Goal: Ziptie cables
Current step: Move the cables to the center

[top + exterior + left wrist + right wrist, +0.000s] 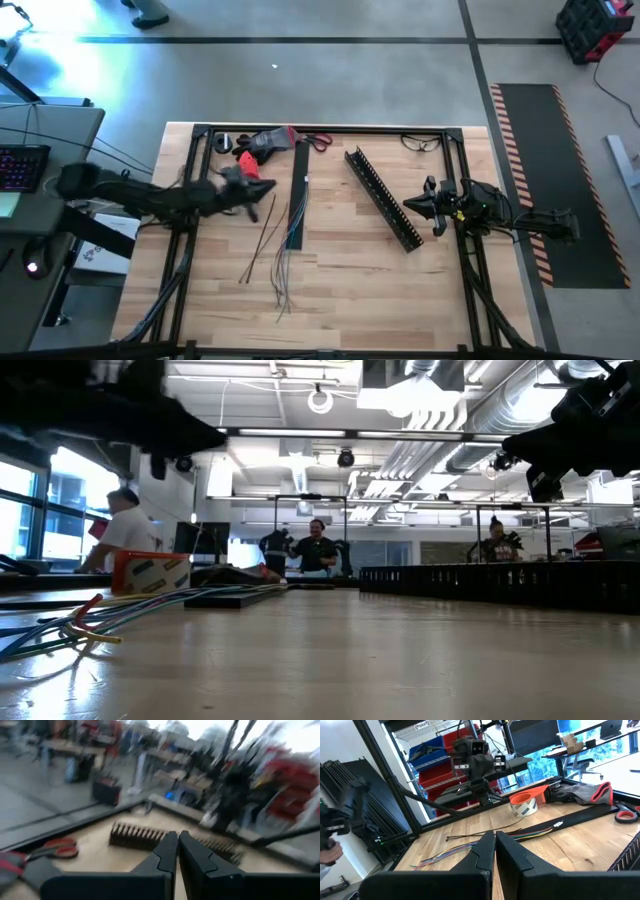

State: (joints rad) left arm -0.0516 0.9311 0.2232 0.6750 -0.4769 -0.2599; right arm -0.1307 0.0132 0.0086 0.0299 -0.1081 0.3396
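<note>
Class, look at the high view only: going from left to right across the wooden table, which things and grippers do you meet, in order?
Left gripper → cables → flat black strip → black comb-toothed channel → right gripper. The items crowded along the table's far edge are left out, as their places overlap.

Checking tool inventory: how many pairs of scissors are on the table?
1: red-handled scissors at the table's far edge, right of the gloves. Others may be hidden under that pile.
</note>
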